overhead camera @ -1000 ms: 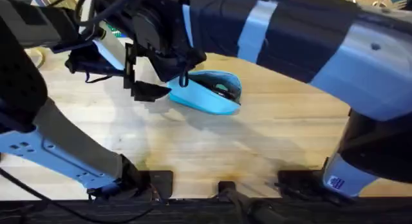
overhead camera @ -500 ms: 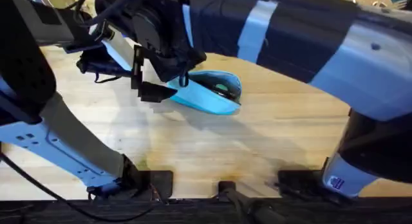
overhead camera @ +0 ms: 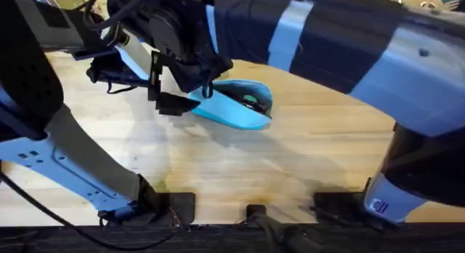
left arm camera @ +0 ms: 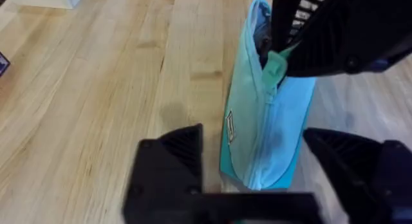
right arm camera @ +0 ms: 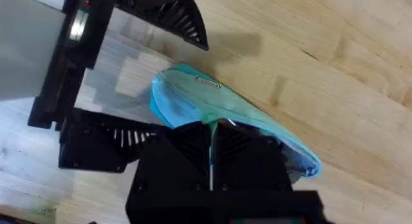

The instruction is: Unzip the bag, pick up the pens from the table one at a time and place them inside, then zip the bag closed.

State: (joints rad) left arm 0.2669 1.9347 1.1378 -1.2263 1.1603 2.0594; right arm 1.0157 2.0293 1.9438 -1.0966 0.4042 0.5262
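While the bag (overhead camera: pixel 236 106) sits mid-surface toward the far edge, part unzipped, right gripper (right arm camera: pixel 211 161) has its jaws pinched closed on the teal zipper pull (left arm camera: pixel 273 66). Left gripper (left arm camera: pixel 257 176) straddles the bag's closed end, jaws wide, one finger each side, apparently not touching. Bare wooden surface (left arm camera: pixel 84 95) all round.

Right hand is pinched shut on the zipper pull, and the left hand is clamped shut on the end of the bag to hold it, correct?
Not quite. The right hand is shut on the zipper pull, but the left hand is open: the left wrist view shows its fingers spread on either side of the bag, bracketing its end without closing on it.
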